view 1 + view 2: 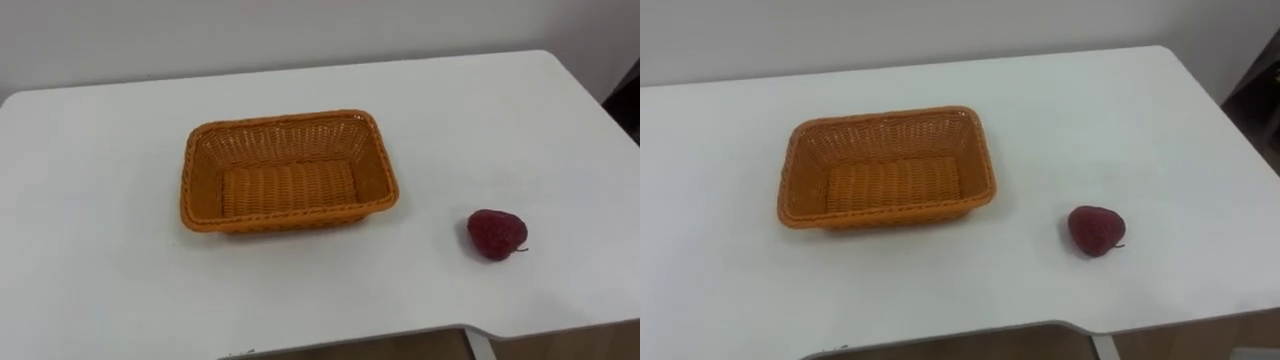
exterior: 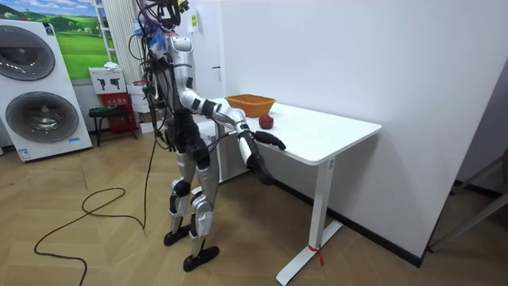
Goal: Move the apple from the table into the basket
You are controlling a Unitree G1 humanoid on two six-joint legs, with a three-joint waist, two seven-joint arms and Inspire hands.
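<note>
Apple (image 1: 496,234) is sitting on the bench (image 1: 100,200), right of the basket (image 1: 290,119), by the near edge; hands (image 2: 268,143) are hanging by that edge, fingers open; right arm is looking nearer.

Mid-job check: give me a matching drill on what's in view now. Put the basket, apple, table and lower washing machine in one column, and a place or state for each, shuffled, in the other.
Things:
1. basket
2. apple
3. table
4. lower washing machine

Descriptions:
A. dark red, lying apart from the basket on the robot's right side
B. white, carrying two things
C. orange, woven, nothing in it
D. on the floor at the room view's left, away from the table

Pairs: 1-C, 2-A, 3-B, 4-D
</note>
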